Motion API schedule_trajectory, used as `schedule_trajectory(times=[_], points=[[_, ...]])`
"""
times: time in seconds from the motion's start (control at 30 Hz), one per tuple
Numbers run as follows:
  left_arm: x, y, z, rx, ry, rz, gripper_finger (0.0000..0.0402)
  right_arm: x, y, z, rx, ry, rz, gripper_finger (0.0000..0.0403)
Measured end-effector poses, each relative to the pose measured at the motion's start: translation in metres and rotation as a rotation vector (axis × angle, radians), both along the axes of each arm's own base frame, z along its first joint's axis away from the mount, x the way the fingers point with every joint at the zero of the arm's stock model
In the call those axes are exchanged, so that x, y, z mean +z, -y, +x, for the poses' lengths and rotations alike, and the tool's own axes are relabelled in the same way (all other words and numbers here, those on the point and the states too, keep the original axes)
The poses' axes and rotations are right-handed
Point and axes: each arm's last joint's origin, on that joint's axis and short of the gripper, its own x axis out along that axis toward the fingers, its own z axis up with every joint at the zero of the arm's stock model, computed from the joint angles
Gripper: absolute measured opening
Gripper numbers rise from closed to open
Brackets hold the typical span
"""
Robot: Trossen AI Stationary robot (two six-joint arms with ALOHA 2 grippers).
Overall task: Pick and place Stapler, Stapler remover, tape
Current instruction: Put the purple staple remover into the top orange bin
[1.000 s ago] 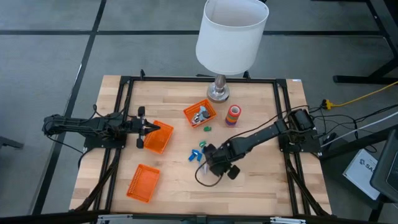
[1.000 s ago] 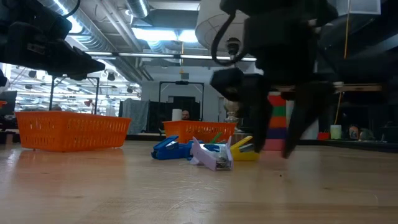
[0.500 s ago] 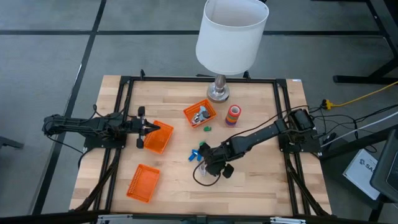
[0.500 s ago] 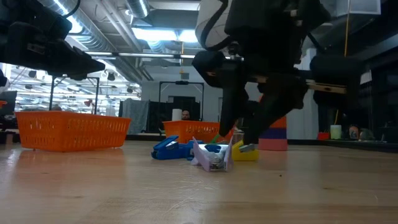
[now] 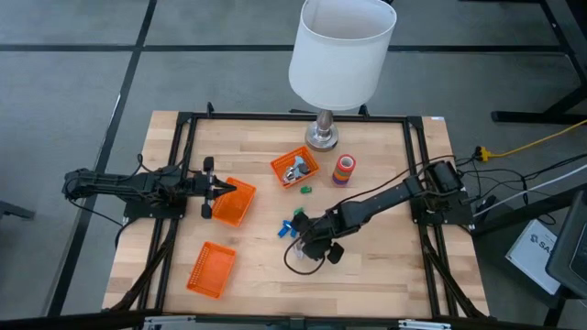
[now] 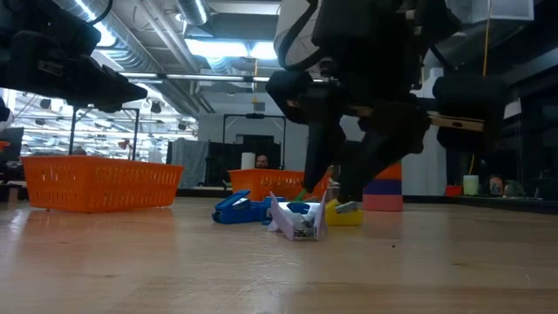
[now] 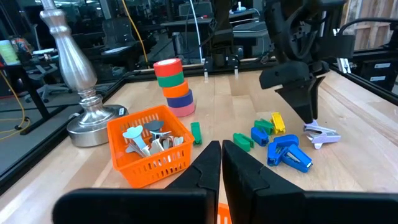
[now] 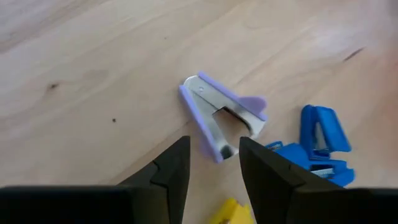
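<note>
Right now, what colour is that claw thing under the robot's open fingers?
The staple remover is light purple with silver metal jaws, clearest in the right wrist view.

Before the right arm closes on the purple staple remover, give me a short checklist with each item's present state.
1. Right end effector open: ok.
2. Purple staple remover lined up between its fingers: ok in the right wrist view.
3. Fingers low enough to grip it: cannot tell.
4. Blue stapler outside the gap: ok, beside it.
5. Small orange basket has room: ok, holds only a few pieces.
6. Left end effector shut and away, near another orange basket: ok.
</note>
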Motion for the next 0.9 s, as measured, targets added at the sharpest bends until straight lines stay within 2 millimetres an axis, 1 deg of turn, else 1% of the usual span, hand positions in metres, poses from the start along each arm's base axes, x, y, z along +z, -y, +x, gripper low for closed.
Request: schedule_trajectory(times=[0.13,0.23,0.37,0.6,0.67,0.77,0.9], points=[[0.000,0.000,0.000,0.000,0.000,0.000,0.0010,-0.006,-0.004,0.000,0.012,-0.006,0.000,0.0140],[0.000,0.000,0.000,0.000,0.000,0.000,0.0013,-0.008,-0.006,0.002,0.015,0.001,0.005,0.0125],[0.000,0.000,0.000,0.000,-0.001,0.000,0.0011,-0.012,-0.006,0.003,0.010,-0.004,0.002,0.0087],[0.000,0.000,0.000,0.000,0.000,0.000,0.0013,-0.012,-0.006,0.003,0.010,0.000,0.004,0.0011],[0.000,0.000,0.000,0.000,0.000,0.000,0.0013,-0.012,-0.006,0.003,0.008,0.001,0.005,0.0009],[0.000,0.000,0.000,0.000,0.000,0.000,0.0011,-0.011,-0.005,0.004,-0.021,-0.004,0.021,0.0017],[0.000,0.000,0.000,0.000,0.000,0.000,0.0011,-0.003,-0.001,0.007,-0.090,-0.009,0.058,0.0008]])
